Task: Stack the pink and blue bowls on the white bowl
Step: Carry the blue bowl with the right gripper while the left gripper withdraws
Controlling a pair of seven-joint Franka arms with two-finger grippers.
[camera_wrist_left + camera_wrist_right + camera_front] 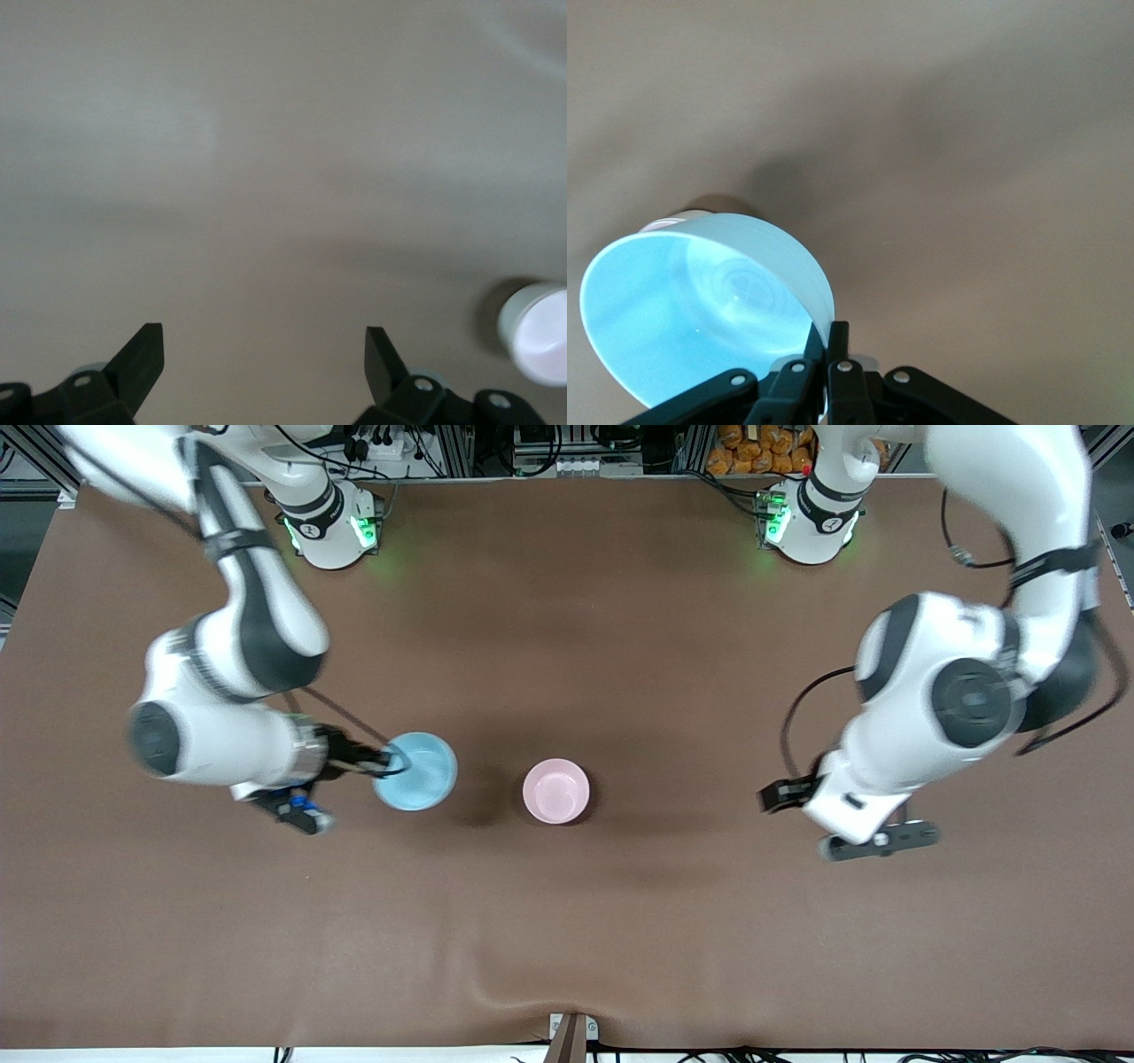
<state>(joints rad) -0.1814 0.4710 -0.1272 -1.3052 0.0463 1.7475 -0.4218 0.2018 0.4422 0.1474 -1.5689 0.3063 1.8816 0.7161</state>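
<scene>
My right gripper [390,762] is shut on the rim of the light blue bowl [416,771] and holds it tilted well above the table, beside the pink bowl [555,790]. The right wrist view shows the fingers [840,341] pinching the blue bowl's [700,310] rim. The pink bowl stands upright at the table's middle and also shows in the left wrist view [536,332]. My left gripper [877,840] is open and empty over bare table toward the left arm's end, its own view [264,345] showing only the tabletop between the fingers. No separate white bowl shows.
The brown table cover [567,921] has a raised fold near its front edge. The two arm bases [332,527] stand along the back edge.
</scene>
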